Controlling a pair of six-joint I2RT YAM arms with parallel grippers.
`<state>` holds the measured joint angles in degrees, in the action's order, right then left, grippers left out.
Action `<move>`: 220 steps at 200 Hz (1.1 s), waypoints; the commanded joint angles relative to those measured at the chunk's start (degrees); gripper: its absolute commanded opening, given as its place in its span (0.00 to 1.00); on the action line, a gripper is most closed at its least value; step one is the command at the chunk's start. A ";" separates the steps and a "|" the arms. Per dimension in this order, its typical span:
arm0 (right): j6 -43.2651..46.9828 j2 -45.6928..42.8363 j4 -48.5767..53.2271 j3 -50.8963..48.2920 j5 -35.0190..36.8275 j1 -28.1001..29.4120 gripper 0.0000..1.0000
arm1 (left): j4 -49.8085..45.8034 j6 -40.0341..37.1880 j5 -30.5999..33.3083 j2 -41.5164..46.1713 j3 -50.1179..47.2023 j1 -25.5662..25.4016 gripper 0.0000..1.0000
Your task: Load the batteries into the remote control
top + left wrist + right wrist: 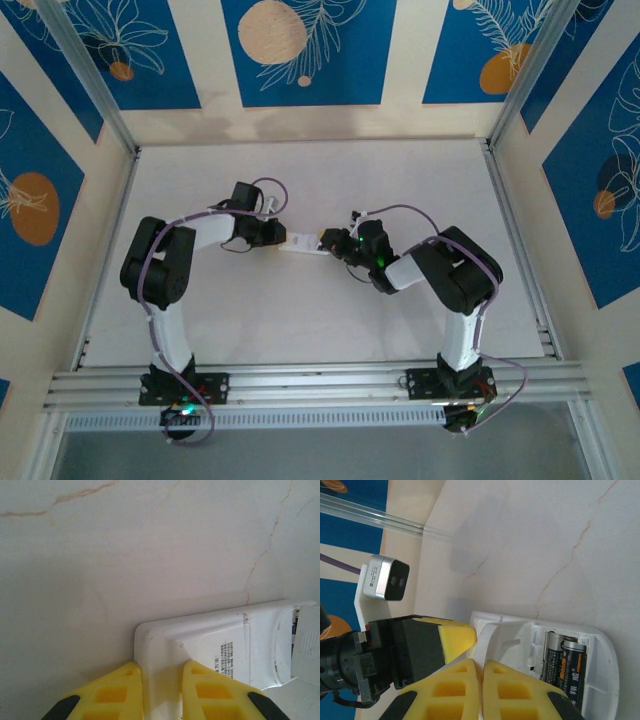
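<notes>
Held over the pale, marble-veined table point(420, 180), the remote control point(303, 243) showed its smooth white plastic back, rounded at the corners. Two dark cylindrical batteries point(565, 665) sat side by side in the remote's open compartment. The left gripper point(162, 692) clamped one end of the remote between yellow fingers point(122, 692) moulded with square hollows. At the remote's battery end, the right gripper point(481, 692) stood almost closed, pinching the edge of a thin white cover piece point(505, 642).
</notes>
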<state>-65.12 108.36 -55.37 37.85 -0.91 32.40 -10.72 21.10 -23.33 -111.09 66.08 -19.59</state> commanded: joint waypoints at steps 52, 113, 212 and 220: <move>-1.67 1.35 -1.32 -0.55 -0.39 -0.14 0.09 | 1.00 -0.62 -0.93 -4.05 -1.84 -1.67 0.18; -1.73 0.72 0.00 -4.07 -0.80 -0.84 0.09 | 0.98 -0.54 -0.92 -4.04 -1.89 -1.67 0.18; 0.33 2.90 4.30 -3.56 -2.18 -1.64 0.10 | 0.93 -0.62 -0.93 -4.05 -1.92 -1.66 0.18; 0.58 2.95 4.83 -3.57 -2.55 -1.86 0.11 | 0.95 -0.62 -0.89 -4.05 -1.86 -1.67 0.18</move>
<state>-66.28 108.99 -58.52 35.53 -2.83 31.07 -10.68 21.10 -23.38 -111.09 66.04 -19.55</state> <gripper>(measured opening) 0.106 0.180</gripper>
